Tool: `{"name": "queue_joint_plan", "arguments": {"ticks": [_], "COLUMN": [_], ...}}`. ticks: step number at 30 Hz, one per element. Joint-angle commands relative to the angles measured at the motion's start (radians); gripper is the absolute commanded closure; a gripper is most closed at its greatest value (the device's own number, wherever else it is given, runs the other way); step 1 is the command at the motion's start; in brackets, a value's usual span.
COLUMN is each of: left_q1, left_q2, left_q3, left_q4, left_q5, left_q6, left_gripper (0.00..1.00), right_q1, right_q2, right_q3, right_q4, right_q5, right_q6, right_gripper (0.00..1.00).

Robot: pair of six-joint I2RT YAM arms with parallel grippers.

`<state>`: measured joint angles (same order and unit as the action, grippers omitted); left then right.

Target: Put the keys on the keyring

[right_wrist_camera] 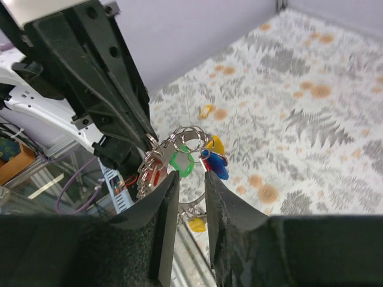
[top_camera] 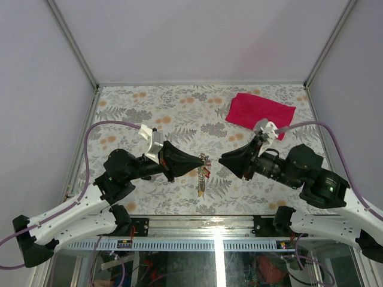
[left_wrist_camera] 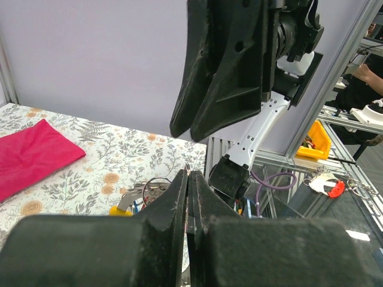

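The left pincer (top_camera: 196, 161) reaches in from the left, clenched on the keyring (top_camera: 203, 172), and holds it off the surface (top_camera: 149, 113) near the middle, so that the bundle dangles from its tip. In the right wrist view the silvery ring (right_wrist_camera: 190, 133) sits at the top of the cluster. A red tag (right_wrist_camera: 157, 175), a green tag (right_wrist_camera: 181, 162), a yellow tag (right_wrist_camera: 216, 145) and a blue tag (right_wrist_camera: 216, 170) hang crowded beneath it. Whether the keys with the red and green tags are truly threaded on, or only lie against the ring, cannot be told.

The right pincer (top_camera: 222, 160) faces the bundle from the right, just beside it. Its jaws are slightly parted, with the green tag at the gap and nothing visibly pinched. Far right on the surface lies the red cloth (top_camera: 260, 112), well apart from the work.

The bundle looks light and will likely swing and twist at a touch. The wire ring is stiff, thin and probably slippery, and the plastic tags are flat and easier to pinch. The best hold is likely flat across a tag, close to its hole, so the key cannot pivot while the ring's coil is worked.
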<state>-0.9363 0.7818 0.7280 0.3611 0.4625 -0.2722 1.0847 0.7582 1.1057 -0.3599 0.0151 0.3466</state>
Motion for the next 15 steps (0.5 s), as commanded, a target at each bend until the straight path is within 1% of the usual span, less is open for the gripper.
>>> {"name": "queue_joint_plan", "arguments": {"ticks": [1, 4, 7, 10, 15], "left_q1": [-0.007, -0.008, -0.007, -0.008, -0.009], "left_q2": [0.002, 0.012, 0.020, 0.025, 0.030], "left_q3": [0.019, 0.026, 0.029, 0.028, 0.027], "left_q4": [0.101, 0.109, 0.120, 0.131, 0.137], "left_q5": [0.010, 0.034, 0.068, 0.102, 0.132], "left_q6": [0.004, 0.000, -0.006, -0.012, -0.016], "left_gripper": [1.00, 1.00, 1.00, 1.00, 1.00], "right_q1": [0.002, 0.003, 0.002, 0.002, 0.001], "right_q2": [-0.077, -0.105, -0.094, -0.071, -0.055], "right_q3": [-0.090, -0.134, -0.129, -0.112, -0.104], "right_q4": [0.224, 0.267, 0.238, 0.206, 0.226], "right_q5": [-0.009, -0.090, -0.143, -0.187, -0.261], "right_q6": [-0.152, -0.248, -0.336, -0.381, -0.402], "right_gripper": [0.68, 0.64, 0.62, 0.61, 0.62]}}
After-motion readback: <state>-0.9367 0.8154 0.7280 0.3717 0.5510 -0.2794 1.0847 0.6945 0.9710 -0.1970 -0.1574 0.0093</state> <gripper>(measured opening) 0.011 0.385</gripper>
